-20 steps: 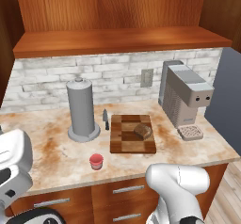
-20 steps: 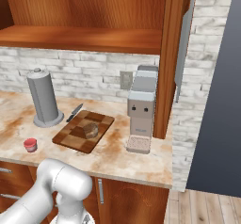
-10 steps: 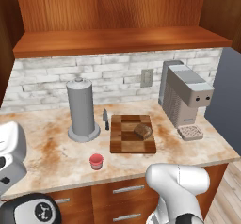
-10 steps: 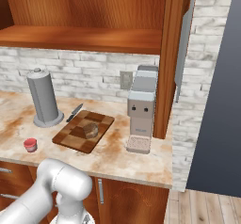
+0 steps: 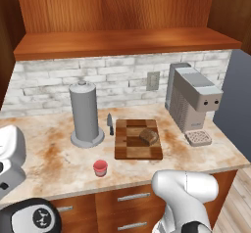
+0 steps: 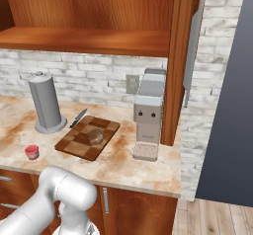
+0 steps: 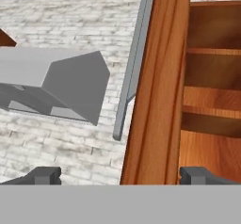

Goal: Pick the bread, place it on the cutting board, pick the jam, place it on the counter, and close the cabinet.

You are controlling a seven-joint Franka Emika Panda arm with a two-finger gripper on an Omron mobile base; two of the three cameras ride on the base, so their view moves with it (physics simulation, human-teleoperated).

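The bread (image 5: pixel 148 136), the jam (image 5: pixel 100 168) and everything else on the counter (image 5: pixel 49 153) had not moved in the last second. Only the white arm at the left edge of the left base view had shifted, and a dark round joint had come up at the bottom. To me that meant the first jobs were done and only closing the cabinet was left. The lumpy brown bread lay on the cutting board (image 5: pixel 128 149), which was flat wood with dark and light squares. The little round red jam jar stood on the blotchy stone counter, near the board's front corner but not touching it. In the hand view the gripper (image 7: pixel 121 176) had its two dark tips spread wide with nothing between them. Right in front of it stood the edge of the open cabinet door (image 7: pixel 155 100), smooth reddish wood, with a long thin silver handle (image 7: pixel 132 77) beside it. Bare wooden shelves (image 7: pixel 212 100) showed inside.
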